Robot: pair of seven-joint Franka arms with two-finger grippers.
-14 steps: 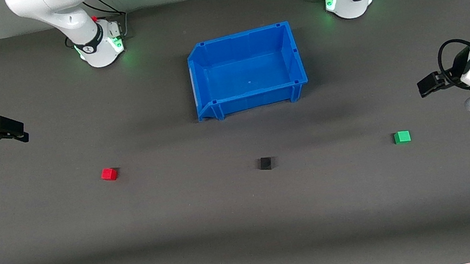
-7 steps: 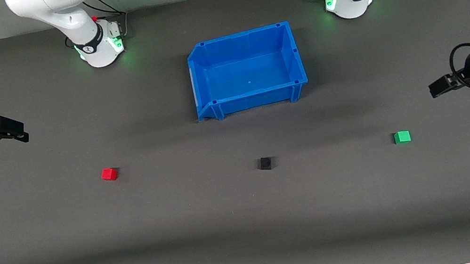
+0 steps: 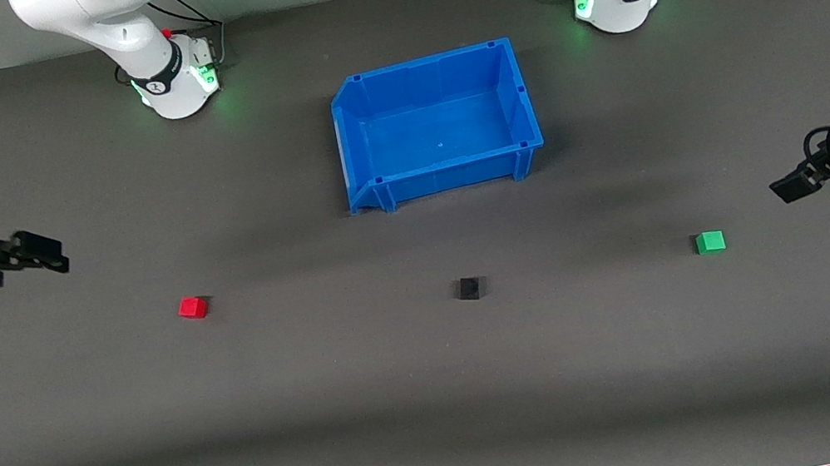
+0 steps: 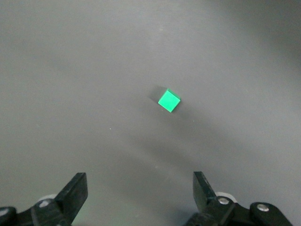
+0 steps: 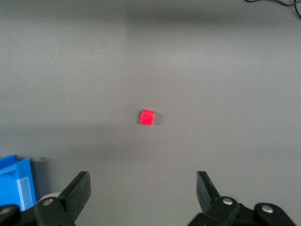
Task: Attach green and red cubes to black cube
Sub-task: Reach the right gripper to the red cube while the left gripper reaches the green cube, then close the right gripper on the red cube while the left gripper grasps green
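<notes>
Matte black cube (image 3: 468, 288) on grey cloth-like table (image 3: 442, 397), between glossy red cube (image 3: 192, 307) and green cube (image 3: 710, 242), nearer the camera than the moulded blue plastic bin (image 3: 437, 124). Left gripper (image 3: 788, 187) above the table's end near green, fingers spread, empty; right gripper (image 3: 43, 252) likewise near red.

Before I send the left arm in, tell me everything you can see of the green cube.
The green cube is a tiny, plain, bright green solid block with sharp edges and a smooth, matte-looking top. It sits flat on the dark grey table, toward the left arm's end, a little nearer the front camera than the blue bin, in a rough row with the black cube. Nothing touches it but the table. The left gripper hangs open, off to its side, not yet over it.
</notes>
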